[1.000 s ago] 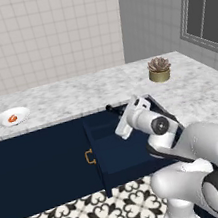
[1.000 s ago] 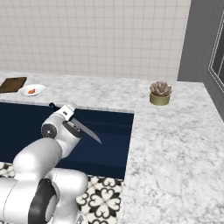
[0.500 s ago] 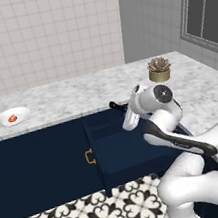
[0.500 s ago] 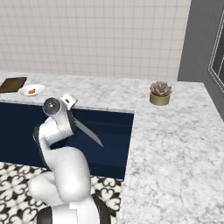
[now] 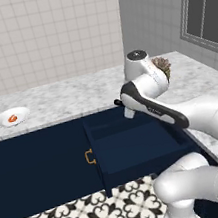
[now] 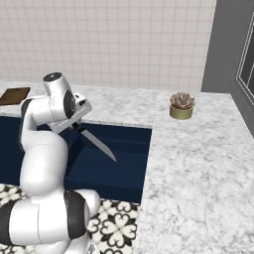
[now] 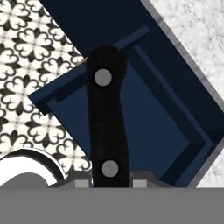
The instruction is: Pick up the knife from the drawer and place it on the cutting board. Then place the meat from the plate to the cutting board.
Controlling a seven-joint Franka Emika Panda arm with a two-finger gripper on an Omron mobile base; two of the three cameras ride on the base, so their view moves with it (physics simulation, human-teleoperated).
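The end effector (image 6: 75,122) is closed tight on the knife (image 6: 96,143), up above the open drawer (image 5: 137,144). I think it must next go left to the cutting board (image 6: 14,95).

Arm swung up since earlier; tool (image 6: 79,119) kept knife (image 6: 96,144) at about the same height above open drawer (image 6: 111,168), blade angled down.

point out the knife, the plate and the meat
knife (image 6: 99,145), right base view, middle of the blade
plate (image 5: 20,114), left base view, bare right rim
meat (image 5: 12,118), left base view, its middle
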